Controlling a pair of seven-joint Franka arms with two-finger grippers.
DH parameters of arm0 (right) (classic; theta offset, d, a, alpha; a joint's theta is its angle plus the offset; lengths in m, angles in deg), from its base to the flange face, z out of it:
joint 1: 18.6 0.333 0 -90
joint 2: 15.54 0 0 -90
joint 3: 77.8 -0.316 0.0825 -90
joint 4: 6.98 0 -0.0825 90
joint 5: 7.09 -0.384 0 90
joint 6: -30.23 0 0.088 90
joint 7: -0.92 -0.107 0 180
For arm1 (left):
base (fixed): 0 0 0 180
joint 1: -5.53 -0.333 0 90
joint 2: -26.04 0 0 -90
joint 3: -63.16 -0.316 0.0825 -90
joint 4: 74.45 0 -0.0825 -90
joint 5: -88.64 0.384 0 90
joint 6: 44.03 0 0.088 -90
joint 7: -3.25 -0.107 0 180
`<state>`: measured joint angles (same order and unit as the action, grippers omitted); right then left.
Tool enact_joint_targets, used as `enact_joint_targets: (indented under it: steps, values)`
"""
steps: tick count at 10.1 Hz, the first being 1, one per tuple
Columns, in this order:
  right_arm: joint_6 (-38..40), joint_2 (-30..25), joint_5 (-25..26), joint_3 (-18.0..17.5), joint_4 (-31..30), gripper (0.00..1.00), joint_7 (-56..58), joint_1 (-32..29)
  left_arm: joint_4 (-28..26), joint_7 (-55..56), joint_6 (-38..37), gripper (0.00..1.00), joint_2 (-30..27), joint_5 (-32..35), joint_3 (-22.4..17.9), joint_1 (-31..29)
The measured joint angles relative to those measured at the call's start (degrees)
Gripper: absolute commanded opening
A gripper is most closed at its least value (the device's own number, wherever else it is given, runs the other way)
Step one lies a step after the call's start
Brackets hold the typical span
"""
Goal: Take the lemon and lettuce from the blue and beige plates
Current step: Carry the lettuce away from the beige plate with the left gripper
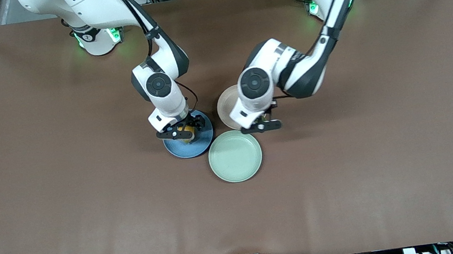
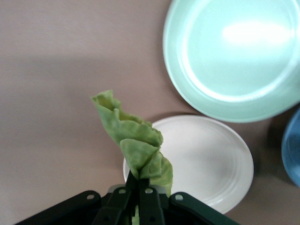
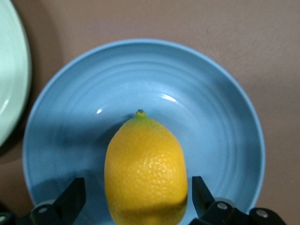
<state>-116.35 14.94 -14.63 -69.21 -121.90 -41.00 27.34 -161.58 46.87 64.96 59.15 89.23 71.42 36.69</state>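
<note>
The yellow lemon lies on the blue plate. My right gripper is open around it, one finger on each side with a gap to the fruit. In the front view this gripper hangs low over the blue plate. My left gripper is shut on the stem end of the green wrinkled lettuce, which hangs above the rim of the beige plate. The front view puts the left gripper over the edge of the beige plate.
A pale mint-green plate lies nearer to the front camera, touching close to both other plates. All three plates sit together in the middle of the brown table.
</note>
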Motion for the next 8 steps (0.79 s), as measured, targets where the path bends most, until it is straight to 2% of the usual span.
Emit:
enact_joint_targets:
  steps: [3, 6, 7, 8]
  values:
    - [-1.55, 1.62, 0.00, 0.03, -0.06, 1.00, -0.52, 0.56, -0.40, 0.81, -0.21, 0.00, -0.16, 1.75, -0.64, -5.40]
    - [-2.12, 2.09, 0.00, 0.07, -0.07, 1.00, -0.61, 0.58, -0.47, -5.94, -0.21, 0.00, -0.18, 3.37, -0.75, -11.36]
    - [-2.24, 2.14, 0.00, 0.07, -0.08, 0.98, -0.63, 0.59, -0.46, -9.26, -0.21, 0.00, -0.18, 3.40, -0.78, -13.26]
    - [-2.32, 2.17, 0.00, 0.08, -0.08, 0.86, -0.65, 0.59, -0.47, -12.34, -0.21, 0.00, -0.18, 3.49, -0.80, -14.97]
